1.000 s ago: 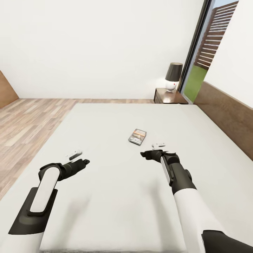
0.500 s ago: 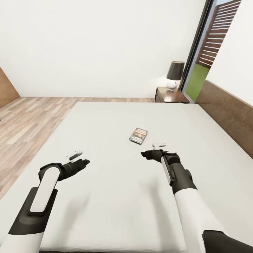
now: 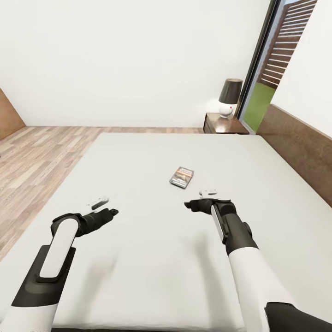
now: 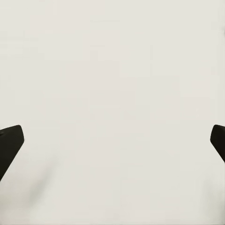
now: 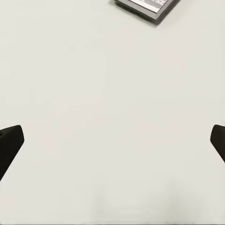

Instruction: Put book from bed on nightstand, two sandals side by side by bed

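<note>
book (image 3: 181, 177): lying flat on the bed (image 3: 138, 258), cover up, mid-mattress toward the headboard side; a corner of it is also showing in the right wrist view (image 5: 146, 6)
bed: off-white mattress running under both arms, brown headboard (image 3: 299, 147) along the robot's right
right gripper (image 3: 192, 204): hovering over the mattress just short of the book, fingers spread wide, nothing between them; in the right wrist view both dark fingertips (image 5: 10, 143) are sitting at the far edges with bare sheet between
left gripper (image 3: 109, 213): hanging over bare mattress well apart from the book, fingers wide apart and holding nothing, per the left wrist view where fingertips (image 4: 9, 143) are at the edges
nightstand (image 3: 225, 125): standing beyond the far side of the bed beside the headboard, a lamp (image 3: 229, 97) sitting on top
nightstand free space: probably some room in front of the lamp, hard to tell at this distance
sandals: not picking them out here
step in hand: body shifting while both arms hold still, right arm not yet lining up on the book
book handling: judging it light, thin, fairly stiff, likely slick cover; lying flush on a soft mattress, so little edge to get under
where to grip: pinching across the short width at a long edge, pressing one finger into the mattress to get beneath
risk: book sliding away or cover fanning open if only the top cover gets caught
</note>
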Controlling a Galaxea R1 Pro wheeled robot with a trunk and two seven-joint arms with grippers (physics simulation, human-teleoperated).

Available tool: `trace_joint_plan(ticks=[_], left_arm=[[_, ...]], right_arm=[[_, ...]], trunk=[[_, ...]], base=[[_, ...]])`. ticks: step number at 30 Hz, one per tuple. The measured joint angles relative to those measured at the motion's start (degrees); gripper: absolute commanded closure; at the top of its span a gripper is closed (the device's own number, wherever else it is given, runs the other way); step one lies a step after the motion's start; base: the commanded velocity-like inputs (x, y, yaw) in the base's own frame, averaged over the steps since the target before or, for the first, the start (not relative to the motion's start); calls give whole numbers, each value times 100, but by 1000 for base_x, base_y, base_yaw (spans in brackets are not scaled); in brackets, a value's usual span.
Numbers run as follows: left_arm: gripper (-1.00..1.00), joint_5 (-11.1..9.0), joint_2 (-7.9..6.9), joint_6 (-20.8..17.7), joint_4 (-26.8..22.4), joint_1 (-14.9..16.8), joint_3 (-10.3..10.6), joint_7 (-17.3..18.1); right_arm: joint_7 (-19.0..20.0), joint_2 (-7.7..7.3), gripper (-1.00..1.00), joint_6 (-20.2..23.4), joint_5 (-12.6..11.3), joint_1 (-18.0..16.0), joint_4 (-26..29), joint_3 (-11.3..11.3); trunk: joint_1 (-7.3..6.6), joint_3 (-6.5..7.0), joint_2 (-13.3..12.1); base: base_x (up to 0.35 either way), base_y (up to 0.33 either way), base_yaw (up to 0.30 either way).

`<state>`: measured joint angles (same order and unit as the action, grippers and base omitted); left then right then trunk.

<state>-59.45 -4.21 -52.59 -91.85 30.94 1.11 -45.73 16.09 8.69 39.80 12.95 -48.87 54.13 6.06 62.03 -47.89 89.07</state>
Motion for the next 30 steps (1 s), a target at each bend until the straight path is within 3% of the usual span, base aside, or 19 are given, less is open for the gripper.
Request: trace_joint_plan(ticks=[6, 20, 30], left_arm=[[-100, -151, -4, -170, 5, 17, -5, -15], [-100, -181, -4, -218, -2, 10, 3, -10], [-100, -144, -5, -222, -3, -10, 4, -20]], right_arm=[[0, -2, -100, 180, 5, -4, 2, -10], [-2, 5, -100, 225, 9, -5, -2, -22], [-16, 18, -100, 220, 15, -5, -6, -31]], trunk=[[0, -47, 0], [0, -170, 0], [-219, -79, -400]], base=[[0, 0, 0], [0, 0, 0], [0, 0, 0]])
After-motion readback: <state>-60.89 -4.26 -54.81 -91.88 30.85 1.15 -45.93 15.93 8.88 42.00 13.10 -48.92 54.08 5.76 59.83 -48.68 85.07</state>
